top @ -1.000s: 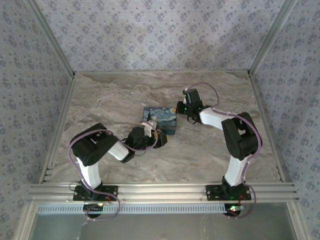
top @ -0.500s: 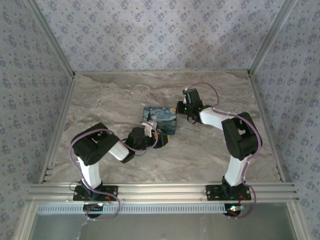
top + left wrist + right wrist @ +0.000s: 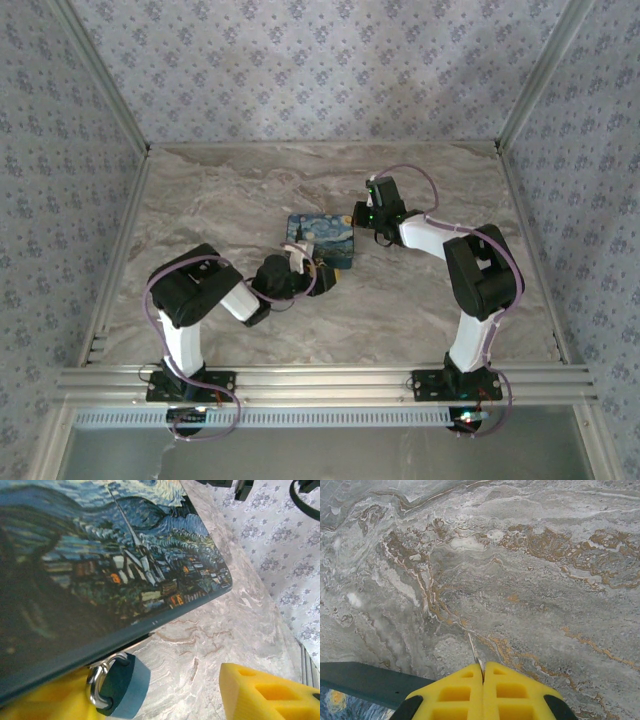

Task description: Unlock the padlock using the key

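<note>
One padlock point(image 3: 121, 687), grey-blue in body with a bright steel shackle point(image 3: 96, 682), is hanging at the near edge of a flat box point(image 3: 100, 570) printed with a swirling night-sky painting, its shackle disappearing under the box's rim and, as far as the left wrist view shows, not yet sprung. Both arms are working at that box, which is sitting near the middle of the marble-patterned table point(image 3: 545, 580). The left gripper point(image 3: 150, 692) is reaching in low at the box's near side with its jaws spread; the lock is lying between the yellow fingers point(image 3: 265, 692), close against one of them and well apart from the other, so nothing is being pinched there. The right gripper point(image 3: 482, 667) is hovering over bare table just beside the far right corner of the box, its jaws pressed together on a thin metal sliver that is sticking out past the tips, which is judged to be the key point(image 3: 474, 652) seen edge-on. The job is looking to be in its early middle: the key appears to be in hand, but it is standing on the opposite side of the box from the lock. Steadying the lock, carrying the key across, seating it in the keyhole and turning it are all remaining. No brand, label or lettering is showing clearly enough to read on lock, box or arms.
</note>
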Controlling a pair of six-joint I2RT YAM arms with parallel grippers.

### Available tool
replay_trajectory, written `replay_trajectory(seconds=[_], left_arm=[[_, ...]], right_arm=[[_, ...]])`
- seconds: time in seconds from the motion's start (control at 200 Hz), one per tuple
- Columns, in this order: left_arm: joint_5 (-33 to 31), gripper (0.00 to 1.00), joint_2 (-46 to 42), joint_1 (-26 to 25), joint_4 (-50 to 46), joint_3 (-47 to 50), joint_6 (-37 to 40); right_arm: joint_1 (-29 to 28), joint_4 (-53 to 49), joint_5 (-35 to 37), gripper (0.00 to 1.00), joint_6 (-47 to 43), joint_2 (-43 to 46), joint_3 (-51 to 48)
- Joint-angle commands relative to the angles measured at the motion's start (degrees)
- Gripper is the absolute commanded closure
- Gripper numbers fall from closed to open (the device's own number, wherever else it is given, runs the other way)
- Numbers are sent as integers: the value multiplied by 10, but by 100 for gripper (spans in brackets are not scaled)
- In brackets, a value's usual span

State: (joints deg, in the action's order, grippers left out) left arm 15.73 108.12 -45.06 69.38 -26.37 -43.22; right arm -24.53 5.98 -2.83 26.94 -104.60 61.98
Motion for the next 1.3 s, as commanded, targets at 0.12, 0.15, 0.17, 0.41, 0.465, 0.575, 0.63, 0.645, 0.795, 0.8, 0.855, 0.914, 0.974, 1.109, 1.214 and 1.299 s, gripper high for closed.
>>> replay_trajectory(seconds=[0.12,0.15,0.17,0.41,0.465,0.575,0.63,0.645,0.795,0.8,0.855,0.914,0.974,1.109,1.214,1.299], left_arm=[[-3,42,-2,1,75,22,-13],[-3,42,-2,1,74,21,-15],[-2,43,-2,1,75,18,-14],[16,40,7,1,63,-6,-23],[20,38,12,1,61,-12,-23],[29,34,24,-1,64,-25,-29],[31,33,27,-2,64,-30,-30],[31,33,27,-2,64,-30,-29],[18,33,25,-3,67,-23,-30],[17,33,25,-2,67,-22,-30],[11,35,22,-1,73,-14,-31],[9,38,20,1,87,-1,-35],[5,40,18,6,102,13,-42],[0,42,2,11,111,38,-41],[4,44,-5,13,104,36,-41],[4,47,-6,14,101,33,-43]], right_arm=[[-11,-21,-16,100,-5,-8,3],[-12,-21,-16,100,-5,-8,3],[-11,-20,-16,100,-4,-8,3],[-14,-20,-15,100,-3,-11,2],[-15,-19,-15,100,-3,-12,2],[-17,-18,-14,100,-3,-13,1],[-18,-18,-13,100,-3,-13,-1],[-18,-18,-13,100,-2,-13,-1],[-17,-17,-12,100,-2,-11,-3],[-17,-17,-12,100,-2,-11,-3],[-17,-17,-13,100,-2,-11,-4],[-17,-17,-12,100,-3,-11,-5],[-16,-16,-13,100,-2,-11,-5],[-16,-13,-13,100,-2,-10,-8],[-17,-12,-14,100,0,-10,-10],[-17,-10,-13,100,2,-11,-11]])
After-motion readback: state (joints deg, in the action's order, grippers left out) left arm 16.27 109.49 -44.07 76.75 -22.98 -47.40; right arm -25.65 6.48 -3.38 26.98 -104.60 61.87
